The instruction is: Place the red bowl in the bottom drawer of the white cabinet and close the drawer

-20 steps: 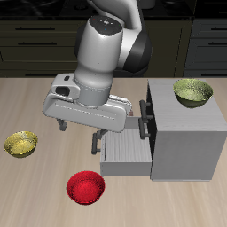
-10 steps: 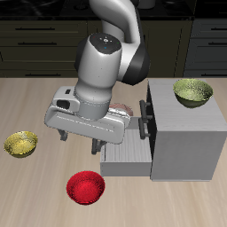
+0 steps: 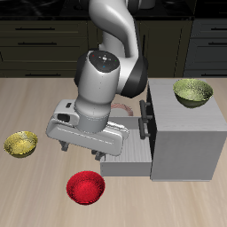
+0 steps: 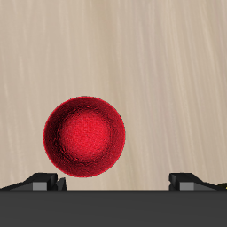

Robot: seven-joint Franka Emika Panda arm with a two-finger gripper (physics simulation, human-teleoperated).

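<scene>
The claw (image 3: 82, 150) hangs above the tabletop (image 3: 35, 182) near its front edge, fingers pointing down, one dark fingertip (image 3: 98, 154) showing beside the drawer and another (image 3: 64, 147) on the far side of the wide grey hand. Its jaws stand spread wide and hold nothing; in the wrist view both fingertips (image 4: 43, 183) show well apart with the red bowl showing between and beyond them. The red bowl (image 3: 86, 187) sits upright on the tabletop just below and slightly forward of the claw, close to the front edge, untouched; in the wrist view the bowl (image 4: 84, 136) lies nearer one fingertip than the other. Just beside the claw, the bottom drawer (image 3: 129, 156) is pulled out of the white cabinet (image 3: 186, 142), its light grey box open toward the middle of the tabletop. A yellow-green bowl (image 3: 193, 92) rests on the cabinet top, and a second one (image 3: 21, 144) sits on the tabletop near the opposite side edge.
</scene>
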